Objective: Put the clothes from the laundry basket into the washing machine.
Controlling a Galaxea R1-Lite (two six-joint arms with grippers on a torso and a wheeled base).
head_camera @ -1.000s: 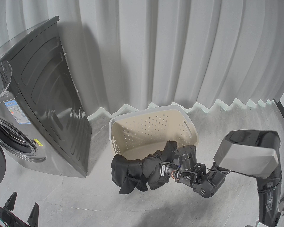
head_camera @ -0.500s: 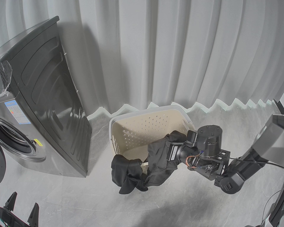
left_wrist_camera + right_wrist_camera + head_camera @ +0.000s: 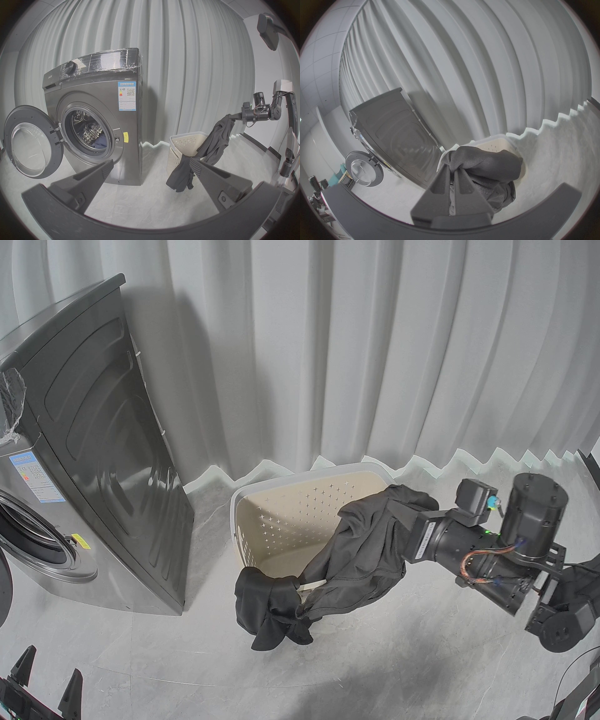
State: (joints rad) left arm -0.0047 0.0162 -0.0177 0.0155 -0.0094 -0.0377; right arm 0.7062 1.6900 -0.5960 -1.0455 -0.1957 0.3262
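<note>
**Black garment half out of the laundry basket**

The right gripper (image 3: 452, 171) is clenched on one end of a black garment (image 3: 362, 546), its two fingers pressed close together with the cloth bunched between them. It holds that end up in the air over the right side of the laundry basket (image 3: 294, 480). From there the cloth stretches down at a slant across the basket's opening. Its other end lies in a dark lump over the near rim, at the corner closest to the washing machine (image 3: 93, 109), and hangs down the outside wall. Whether that lump reaches the floor (image 3: 187, 652) I cannot tell.

The basket is cream inside with a white rim, and stands on the floor close to the white curtain (image 3: 375, 352), just beside the machine's side panel. The machine's round door (image 3: 29, 142) is swung wide open, and something dark blue lies inside the drum (image 3: 98, 143).

The left gripper (image 3: 150, 162) is low on the robot's left, well apart from the basket. Its fingers are spread wide and hold nothing.
</note>
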